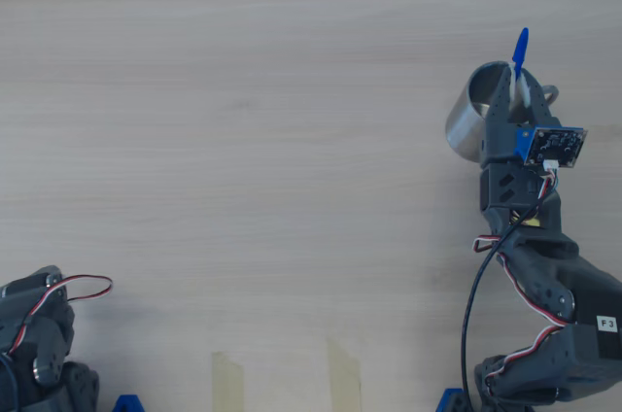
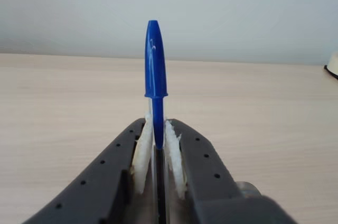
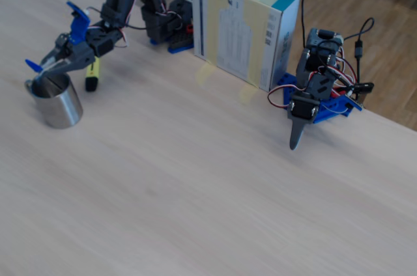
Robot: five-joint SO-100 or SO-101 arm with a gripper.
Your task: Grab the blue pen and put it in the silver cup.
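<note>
The jaws are closed tight on the thin blue-capped ballpoint pen (image 2: 155, 76), their white padded inner faces pressed against its clear barrel on both sides in the wrist view, with the blue cap standing out past the fingertips. The black two-finger gripper (image 2: 157, 129) holds it just below the cap, so most of the barrel runs back between the fingers and out of sight.

In the overhead view the gripper (image 1: 518, 91) hangs over the small brushed-steel cylindrical cup (image 1: 468, 120), and the pen's blue cap (image 1: 521, 51) pokes beyond the cup's far rim. In the fixed view the cup (image 3: 58, 103) stands upright on the pale wood-grain counter (image 3: 215, 178), with the arm reaching down over its mouth; whether the pen's lower end is already inside the rim cannot be told.

The main risk is the release. The pen looks tilted rather than plumb, so if the jaws open with its lower end outside the mouth or on the rim, it could tip out and roll across the counter. The gripper also sits close to the rim, and a nudge there could shove or topple the light cup. A yellow highlighter with a black cap (image 3: 92, 74) lies just behind the cup, clear of the drop.
</note>
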